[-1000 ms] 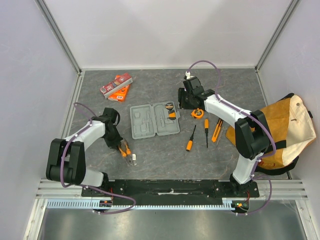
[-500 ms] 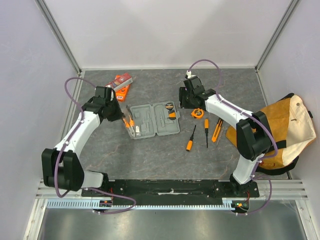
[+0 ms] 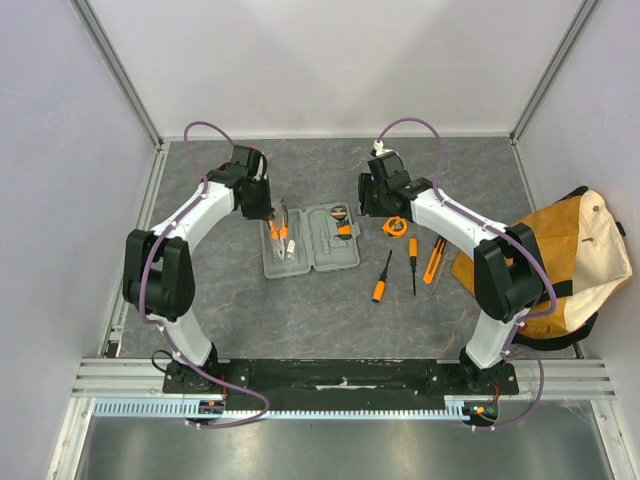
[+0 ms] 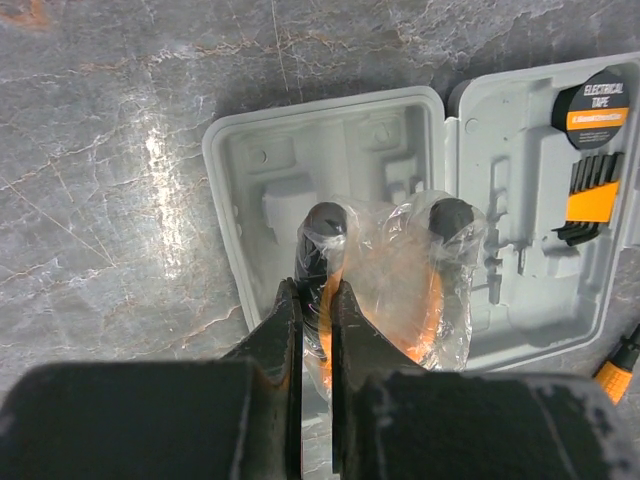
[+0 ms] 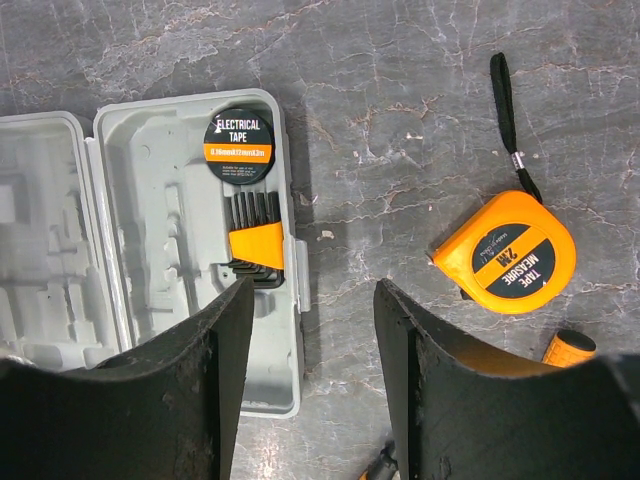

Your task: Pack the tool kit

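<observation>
The grey tool case [image 3: 310,238] lies open in mid-table, with a black electrical tape roll [image 5: 238,133] and an orange hex key set [image 5: 255,245] in its right half. My left gripper [image 3: 271,220] is shut on orange-handled pliers in a clear plastic bag [image 4: 400,280] and holds them over the case's left half [image 4: 330,150]. In the left wrist view the left gripper [image 4: 316,290] pinches one handle. My right gripper [image 3: 384,206] is open and empty, above bare table between the case's right edge [image 5: 290,300] and the orange tape measure [image 5: 508,255].
Two orange-and-black screwdrivers [image 3: 382,277] [image 3: 412,262] and an orange utility knife [image 3: 434,262] lie right of the case. The tape measure [image 3: 397,227] lies next to my right gripper. A tan canvas bag [image 3: 560,265] fills the right edge. Walls enclose the table.
My left arm has carried the bagged pliers from the front left of the table up and right, to over the case's left half. The right arm has barely moved.
</observation>
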